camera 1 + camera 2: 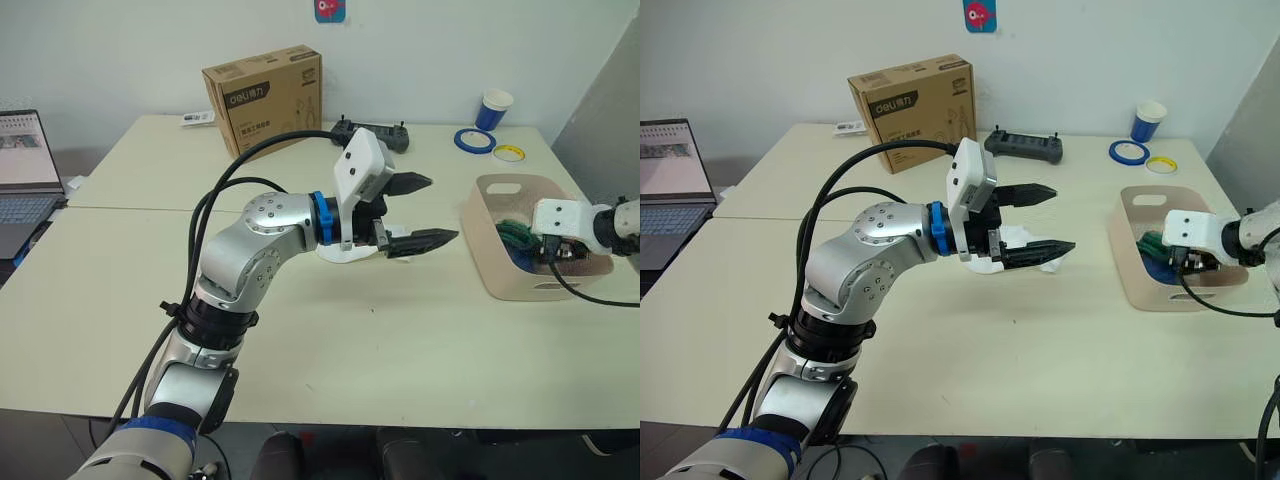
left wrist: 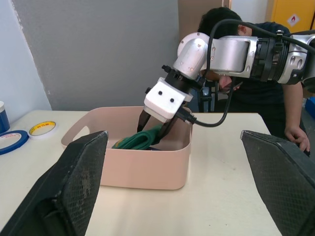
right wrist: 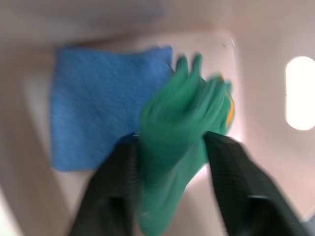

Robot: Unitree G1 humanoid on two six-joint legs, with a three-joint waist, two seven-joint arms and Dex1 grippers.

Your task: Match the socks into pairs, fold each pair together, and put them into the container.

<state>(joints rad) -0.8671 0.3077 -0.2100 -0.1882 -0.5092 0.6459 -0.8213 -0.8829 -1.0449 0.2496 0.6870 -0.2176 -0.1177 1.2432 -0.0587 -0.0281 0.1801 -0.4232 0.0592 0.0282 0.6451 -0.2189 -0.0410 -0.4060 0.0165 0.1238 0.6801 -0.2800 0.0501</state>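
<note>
Head views: left gripper [image 1: 1040, 220] open above tabletop [image 1: 970, 340], white socks [image 1: 1025, 240] beneath. Left wrist view: right gripper [image 2: 155, 128] inside container [image 2: 142, 169]. Right wrist view: right gripper clamps green socks [image 3: 184, 128] above folded blue socks [image 3: 93, 113]. Risk: early release lets fold spring open.

Near the table's [image 1: 330, 350] right edge, the container [image 1: 495, 270], with the right gripper [image 2: 155, 129] reaching down into it. Inside the container, a folded pair of socks [image 3: 93, 105] lying flat on the bottom, and a second pair [image 3: 184, 128] between the right gripper's fingers, partly over the first. Left of the container, above mid-table, the left gripper [image 1: 425, 212], jaws apart, with another sock [image 1: 1025, 240] on the table just beneath it. Along the far edge, from left to right: a cardboard box [image 1: 263, 95], a controller [image 1: 372, 133], a cup [image 1: 494, 108], and two tape rolls [image 1: 473, 140] beside it. Off to the far left, a laptop [image 1: 25, 165]. Behind the container, beyond the table, a person [image 2: 275, 98].
</note>
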